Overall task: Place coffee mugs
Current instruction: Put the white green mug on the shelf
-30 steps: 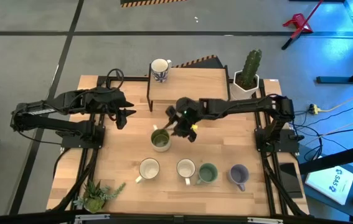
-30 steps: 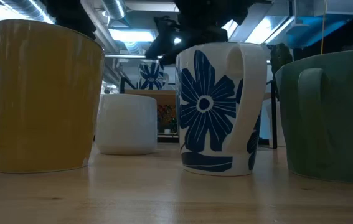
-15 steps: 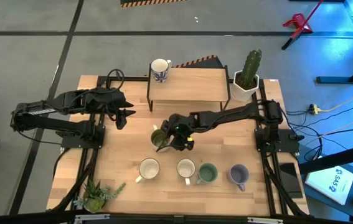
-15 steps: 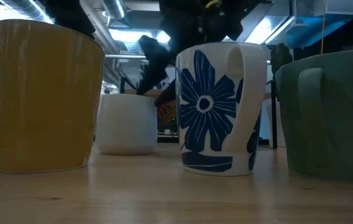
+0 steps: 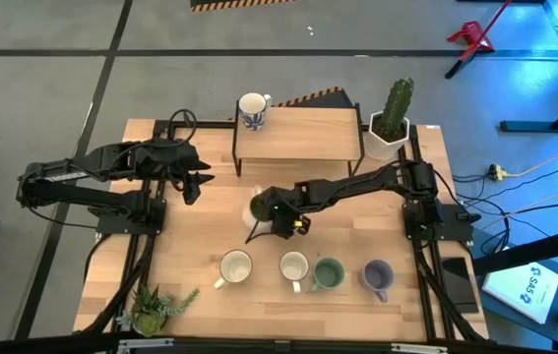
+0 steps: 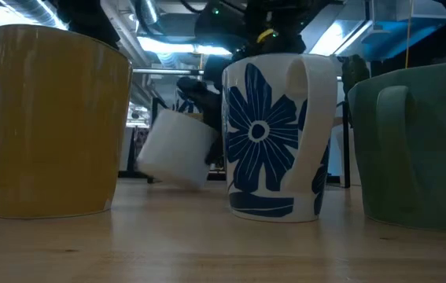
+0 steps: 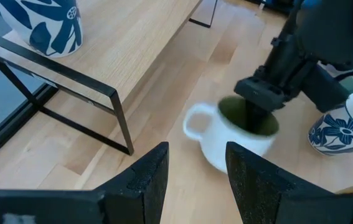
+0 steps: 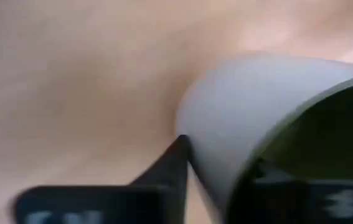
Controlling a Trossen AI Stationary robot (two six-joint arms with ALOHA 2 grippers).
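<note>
A mug that is white outside and olive green inside (image 5: 258,209) is tilted on the table in front of the low wooden shelf (image 5: 298,136). My right gripper (image 5: 273,215) is shut on its rim. The mug's handle (image 7: 192,121) points toward the far edge. A white mug with blue pattern (image 5: 253,110) stands on the shelf's left end. Near the front edge stand a pale yellow mug (image 5: 235,267), a second white and blue mug (image 5: 294,266), a teal green mug (image 5: 329,274) and a lavender mug (image 5: 377,277). My left gripper (image 5: 196,183) waits open at the left. My right gripper pinches the olive green mug's wall at the rim (image 8: 216,158), on the side away from the handle. One finger (image 7: 249,116) is inside the mug and the other finger (image 8: 167,165) is outside. The fingers come slanting down from the table's right. The mug hangs tilted (image 6: 177,148); whether its base touches the table, I cannot tell.
A cactus in a white pot (image 5: 392,116) stands at the far right beside the shelf. A small green plant (image 5: 153,307) lies at the near left corner. The shelf's black frame leg (image 7: 119,118) stands close to the tilted mug.
My right gripper has gone down onto the olive green mug, put one finger inside it and shut on its wall. The mug, upright a second ago, is now tipped and has shifted a little toward the far edge.
</note>
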